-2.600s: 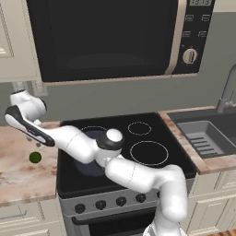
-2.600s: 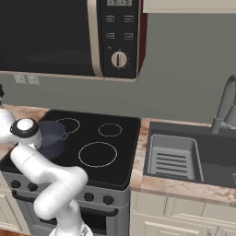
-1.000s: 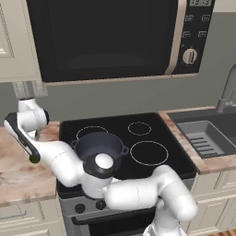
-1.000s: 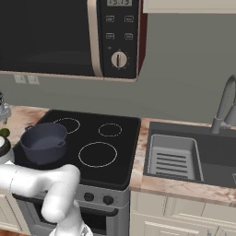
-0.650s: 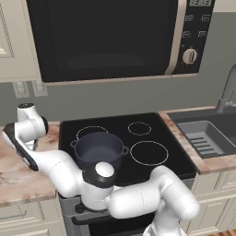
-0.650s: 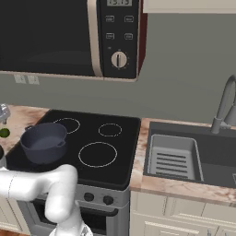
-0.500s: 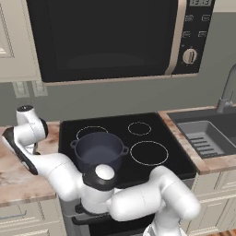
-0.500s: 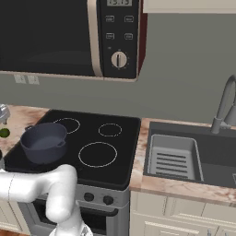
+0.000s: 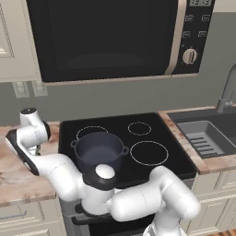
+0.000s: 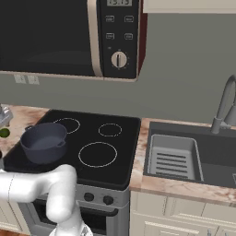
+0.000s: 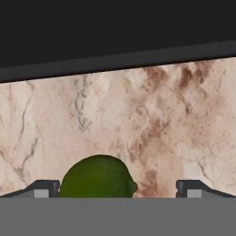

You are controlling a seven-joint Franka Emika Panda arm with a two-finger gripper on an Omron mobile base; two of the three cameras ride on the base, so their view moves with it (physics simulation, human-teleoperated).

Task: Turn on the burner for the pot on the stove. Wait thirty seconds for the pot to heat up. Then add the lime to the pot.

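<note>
On the marbled surface [image 11: 175,120], the lime [image 11: 97,177] sits unlifted between the spread-apart pincer [image 11: 117,188] tips, toward six o'clock, so grasping and dropping it into the pot [image 9: 99,151] remain.

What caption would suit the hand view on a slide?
Open end effector poised over the small dark green round lime lying on the mottled pink-beige marble counter, between its two fingertips.

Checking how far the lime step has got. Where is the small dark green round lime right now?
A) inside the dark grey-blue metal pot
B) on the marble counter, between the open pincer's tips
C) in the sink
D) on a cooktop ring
B: in the hand view the small dark green round lime rests on the mottled marble counter, between the spread tips of the open pincer, nearer one tip.
</note>
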